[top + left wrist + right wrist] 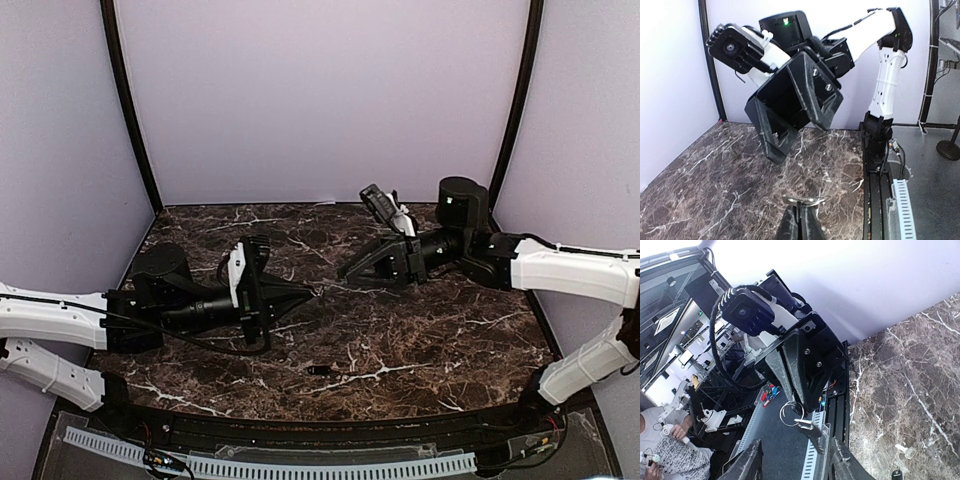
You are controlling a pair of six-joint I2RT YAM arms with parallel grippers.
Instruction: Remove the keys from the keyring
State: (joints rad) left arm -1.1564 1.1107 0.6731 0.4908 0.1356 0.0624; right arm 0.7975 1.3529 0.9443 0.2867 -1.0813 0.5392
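Note:
My left gripper (310, 293) is shut on a thin silvery keyring (790, 412), held above the marble table. In the right wrist view one dark key (812, 429) hangs from the ring below the left fingertips (807, 399). In the left wrist view the ring and key show as a silvery bar (802, 201) across my shut left gripper (800, 212). My right gripper (347, 271) is open and empty, facing the left one a short gap away; its jaws (794, 455) frame the ring from below. A small dark key (322, 370) lies loose on the table near the front.
The brown marble table (430, 340) has purple walls behind and at the sides. A perforated white cable channel (300, 468) runs along the near edge. The right arm's base (877, 132) stands at the table's right edge. A dark piece (896, 474) lies on the marble.

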